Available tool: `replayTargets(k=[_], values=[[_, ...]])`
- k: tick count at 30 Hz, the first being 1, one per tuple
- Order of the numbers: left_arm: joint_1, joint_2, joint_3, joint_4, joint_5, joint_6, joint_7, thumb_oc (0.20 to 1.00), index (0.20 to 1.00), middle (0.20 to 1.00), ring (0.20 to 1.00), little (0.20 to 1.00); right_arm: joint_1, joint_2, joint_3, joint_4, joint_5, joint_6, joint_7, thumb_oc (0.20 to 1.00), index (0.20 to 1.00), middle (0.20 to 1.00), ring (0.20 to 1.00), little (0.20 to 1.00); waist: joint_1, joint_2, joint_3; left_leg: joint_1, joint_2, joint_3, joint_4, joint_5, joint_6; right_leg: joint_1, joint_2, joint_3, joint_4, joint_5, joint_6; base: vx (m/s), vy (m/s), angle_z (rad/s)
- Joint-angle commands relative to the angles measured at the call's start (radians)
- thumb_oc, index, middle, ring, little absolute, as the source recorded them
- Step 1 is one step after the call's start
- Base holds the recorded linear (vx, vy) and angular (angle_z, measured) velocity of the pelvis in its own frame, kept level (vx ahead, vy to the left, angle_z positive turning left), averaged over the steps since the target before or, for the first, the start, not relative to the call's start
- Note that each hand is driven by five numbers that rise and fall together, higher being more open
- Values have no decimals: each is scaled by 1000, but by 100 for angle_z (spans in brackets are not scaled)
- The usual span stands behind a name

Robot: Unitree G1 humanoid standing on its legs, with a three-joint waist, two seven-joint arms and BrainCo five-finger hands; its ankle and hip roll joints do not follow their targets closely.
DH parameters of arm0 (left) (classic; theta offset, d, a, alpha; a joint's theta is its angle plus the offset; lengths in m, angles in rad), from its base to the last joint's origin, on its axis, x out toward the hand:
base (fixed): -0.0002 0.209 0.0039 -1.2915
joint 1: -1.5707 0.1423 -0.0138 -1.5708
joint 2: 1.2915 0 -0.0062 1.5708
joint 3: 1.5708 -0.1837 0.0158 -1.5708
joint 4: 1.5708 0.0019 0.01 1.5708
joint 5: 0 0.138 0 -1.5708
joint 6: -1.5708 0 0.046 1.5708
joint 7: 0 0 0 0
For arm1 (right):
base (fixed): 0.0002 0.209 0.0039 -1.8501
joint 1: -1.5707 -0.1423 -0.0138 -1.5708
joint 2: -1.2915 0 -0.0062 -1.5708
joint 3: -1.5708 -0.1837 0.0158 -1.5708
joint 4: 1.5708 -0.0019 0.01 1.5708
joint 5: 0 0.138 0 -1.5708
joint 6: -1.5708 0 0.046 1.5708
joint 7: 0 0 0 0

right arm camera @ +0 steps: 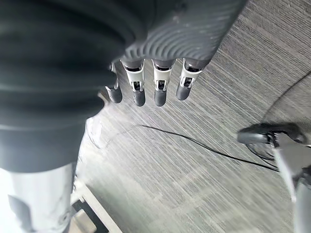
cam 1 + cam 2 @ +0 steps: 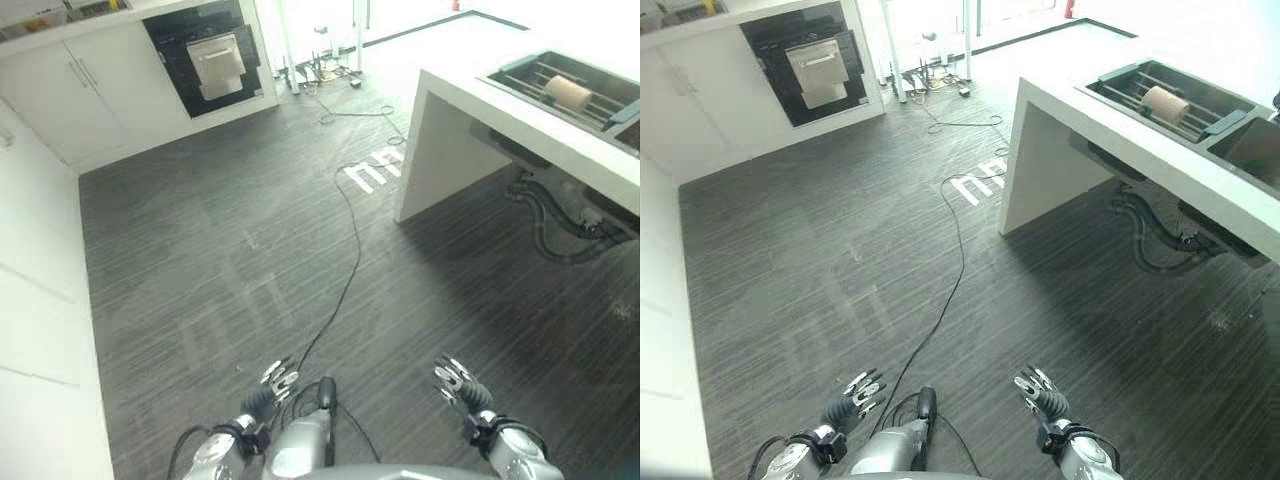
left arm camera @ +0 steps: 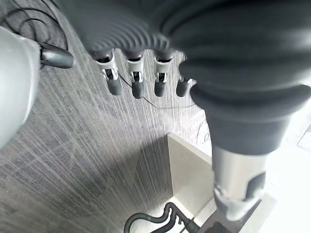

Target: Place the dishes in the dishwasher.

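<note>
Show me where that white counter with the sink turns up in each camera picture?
Left eye view: the white counter stands at the right, in the upper half.
Right eye view: again at the right, upper half.
Left wrist view: its pale end panel is low in the middle.
Right wrist view: I cannot make it out.
Shared landmark: the dark hoses under it.

Floor [image 2: 220, 250] looks like dark streaky wood-grain with a slight sheen – you can see pale reflections on it. Bench [image 2: 520, 110] is smooth matt white, cabinets [image 2: 60, 90] the same, and the dishwasher front [image 2: 205, 55] is glossy black.
</note>
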Motion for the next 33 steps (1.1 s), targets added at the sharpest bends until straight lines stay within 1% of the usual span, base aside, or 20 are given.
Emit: replayTargets(k=[1,4,5,7,9,11,12,13,14,16,17,18,20,21,22,23,26,29,32,33], values=[[-29,15,-14,-27,31,-47,-26,1000,1000,1000,1000,1000,0,-23,-27,-73,10,-35,12,1000,1000,1000,1000,1000,-10,30,-47,95,44,-11,33,-64,-120,-181,73,-46,-85,189,-41,152,122,-66],[-43,24,-17,-13,37,-46,-20,1000,1000,1000,1000,1000,-5,-13,-26,-73,15,-30,-2,1000,1000,1000,1000,1000,-21,39,-60,145,30,-18,24,-94,-99,-204,60,-53,-29,171,-34,189,149,-22],[-44,32,-28,-17,34,-47,-9,1000,1000,1000,1000,1000,-11,-4,-27,-74,14,-29,-6,1000,1000,1000,1000,1000,-25,42,-62,156,22,-17,26,-103,-82,-216,55,-46,15,161,-31,147,162,-39],[-47,48,-43,-23,17,-47,4,1000,1000,1000,1000,1000,-17,12,-24,-76,13,-33,-18,1000,1000,1000,1000,1000,-34,43,-61,171,2,-6,27,-120,-46,-250,40,-32,107,182,-16,141,202,-9],[-49,56,-50,-33,15,-39,12,1000,1000,1000,1000,1000,-19,23,-19,-79,13,-38,-33,1000,1000,1000,1000,1000,-37,43,-61,176,-11,9,27,-130,-24,-278,30,-30,184,206,-2,89,169,-13],[-51,57,-61,-33,29,-34,20,1000,1000,1000,1000,1000,-17,37,-13,-88,14,-50,-50,1000,1000,1000,1000,1000,-48,51,-53,186,-20,14,27,-143,3,-349,37,-26,332,251,12,69,156,-8],[-51,59,-65,-28,32,-33,27,1000,1000,1000,1000,1000,-16,43,-9,-89,9,-55,-51,1000,1000,1000,1000,1000,-51,56,-48,195,-19,19,25,-147,9,-391,29,-44,403,270,17,74,90,-16],[-54,58,-70,-18,25,-42,36,1000,1000,1000,1000,1000,-19,44,-4,-84,6,-58,-46,1000,1000,1000,1000,1000,-53,59,-44,205,-18,27,19,-151,9,-412,4,-68,411,278,17,87,1,-20],[-57,56,-69,-16,18,-41,40,1000,1000,1000,1000,1000,-21,43,-1,-82,1,-59,-39,1000,1000,1000,1000,1000,-53,57,-41,216,-16,35,14,-154,5,-414,-24,-95,361,282,17,108,-142,-30],[-62,54,-58,-22,12,-39,48,1000,1000,1000,1000,1000,-26,40,-3,-68,-9,-68,-16,1000,1000,1000,1000,1000,-64,42,-36,249,-17,39,9,-182,-17,-441,-111,-121,166,356,40,154,-312,-35],[-68,53,-52,-18,-1,-40,58,1000,1000,1000,1000,1000,-37,36,-8,-53,-12,-64,2,1000,1000,1000,1000,1000,-68,39,-30,272,-7,43,3,-202,-28,-471,-156,-130,109,398,61,156,-369,-42],[-69,52,-49,-16,-8,-44,64,1000,1000,1000,1000,1000,-43,36,-11,-46,-17,-61,11,1000,1000,1000,1000,1000,-66,39,-28,281,2,50,0,-210,-33,-481,-172,-140,92,412,69,173,-483,-40],[-60,48,-35,-8,-17,-55,66,1000,1000,1000,1000,1000,-56,28,-3,-38,-28,-53,37,1000,1000,1000,1000,1000,-50,27,-36,289,41,91,7,-230,-56,-435,-171,-179,44,387,85,198,-571,-36],[-58,48,-32,-13,-29,-47,75,1000,1000,1000,1000,1000,-60,25,2,-41,-25,-45,33,1000,1000,1000,1000,1000,-47,27,-38,290,60,101,14,-227,-65,-408,-147,-184,34,350,79,197,-543,-45],[-52,40,-25,-17,-42,-42,77,1000,1000,1000,1000,1000,-59,22,9,-51,-23,-38,25,1000,1000,1000,1000,1000,-48,24,-42,288,78,104,33,-226,-76,-384,-118,-176,29,317,67,185,-500,-36],[-42,29,-25,-34,-48,-36,84,1000,1000,1000,1000,1000,-59,14,17,-65,-23,-34,22,1000,1000,1000,1000,1000,-52,21,-44,278,101,103,67,-225,-91,-362,-85,-161,29,285,43,190,-512,-17],[-34,6,-38,-49,-31,-43,101,1000,1000,1000,1000,1000,-58,-9,15,-83,-5,-23,9,1000,1000,1000,1000,1000,-54,8,-43,226,140,88,170,-215,-114,-316,-21,-136,21,239,-13,141,-466,-20],[-36,-3,-40,-49,-15,-53,90,1000,1000,1000,1000,1000,-60,-21,6,-70,7,-35,22,1000,1000,1000,1000,1000,-48,5,-41,167,151,54,268,-181,-120,-301,3,-124,16,222,-37,78,-299,-32],[-39,3,-24,-50,-2,-36,56,1000,1000,1000,1000,1000,-38,-24,-10,-66,21,-45,22,1000,1000,1000,1000,1000,-50,-3,-36,73,158,40,458,-120,-130,-281,24,-105,14,201,-71,117,-260,-9],[-43,3,-20,-44,4,-33,41,1000,1000,1000,1000,1000,-34,-25,-14,-57,31,-49,18,1000,1000,1000,1000,1000,-47,-2,-35,54,147,33,470,-116,-127,-269,32,-103,9,198,-77,142,-105,7]])
